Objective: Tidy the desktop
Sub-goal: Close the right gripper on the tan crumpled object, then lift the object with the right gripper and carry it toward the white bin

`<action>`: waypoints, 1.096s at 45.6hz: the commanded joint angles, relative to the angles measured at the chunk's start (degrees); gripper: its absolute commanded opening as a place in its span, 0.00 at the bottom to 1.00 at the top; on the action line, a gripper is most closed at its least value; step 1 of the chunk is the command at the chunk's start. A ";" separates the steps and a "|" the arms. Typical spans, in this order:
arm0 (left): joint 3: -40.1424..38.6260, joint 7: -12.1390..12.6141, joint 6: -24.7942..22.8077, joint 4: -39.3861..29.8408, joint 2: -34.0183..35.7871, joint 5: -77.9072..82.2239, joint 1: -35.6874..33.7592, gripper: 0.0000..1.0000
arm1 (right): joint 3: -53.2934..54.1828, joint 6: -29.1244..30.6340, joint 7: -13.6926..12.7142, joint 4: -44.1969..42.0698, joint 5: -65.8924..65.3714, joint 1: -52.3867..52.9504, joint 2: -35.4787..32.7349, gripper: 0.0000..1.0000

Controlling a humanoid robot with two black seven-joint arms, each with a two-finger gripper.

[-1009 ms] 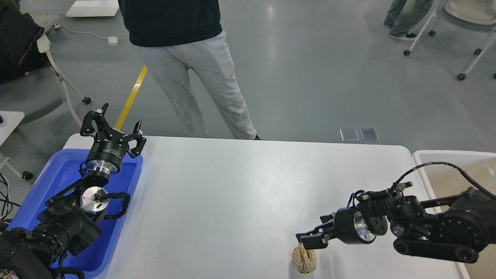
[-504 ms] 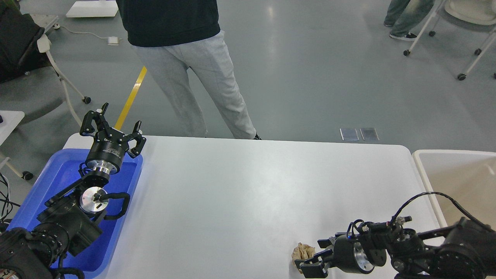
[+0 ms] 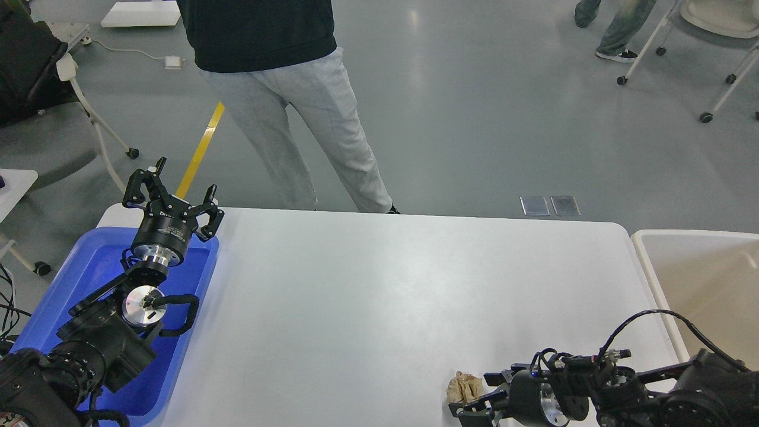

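Note:
The white desktop (image 3: 379, 284) fills the middle of the head view. A crumpled brown paper ball (image 3: 464, 386) lies on it near the front edge, right of centre. My right gripper (image 3: 478, 394) is low over the tabletop at the ball, open, with one finger to the ball's right and the other just below it; I cannot tell whether they touch it. My left gripper (image 3: 172, 193) is open and empty, held up above the far end of the blue tray (image 3: 89, 267).
A cream-white bin (image 3: 699, 279) stands off the desktop's right end. A person (image 3: 296, 118) stands close behind the far edge. Wheeled chairs (image 3: 699, 59) are at the far right and another chair (image 3: 53, 118) at the far left.
My right arm has dropped toward the front edge, bringing its open gripper from above the paper ball down level with it. The left arm has not moved.

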 commanded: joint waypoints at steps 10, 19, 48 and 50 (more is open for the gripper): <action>0.00 0.06 -0.07 -0.02 0.00 0.00 0.00 1.00 | -1.27 -2.12 0.03 -4.04 -0.79 -1.95 1.80 0.08; 0.00 0.06 -0.07 0.06 0.00 0.00 0.00 1.00 | -1.35 -2.03 -0.06 -4.04 -1.15 -1.77 1.71 0.00; 0.08 0.06 -0.16 -0.03 0.00 0.00 -0.09 1.00 | -0.83 -0.10 -0.15 1.84 1.48 7.36 -6.72 0.00; 0.08 0.06 -0.16 -0.03 0.00 0.00 -0.09 1.00 | -0.83 1.13 -0.06 3.42 2.63 9.38 -8.83 0.00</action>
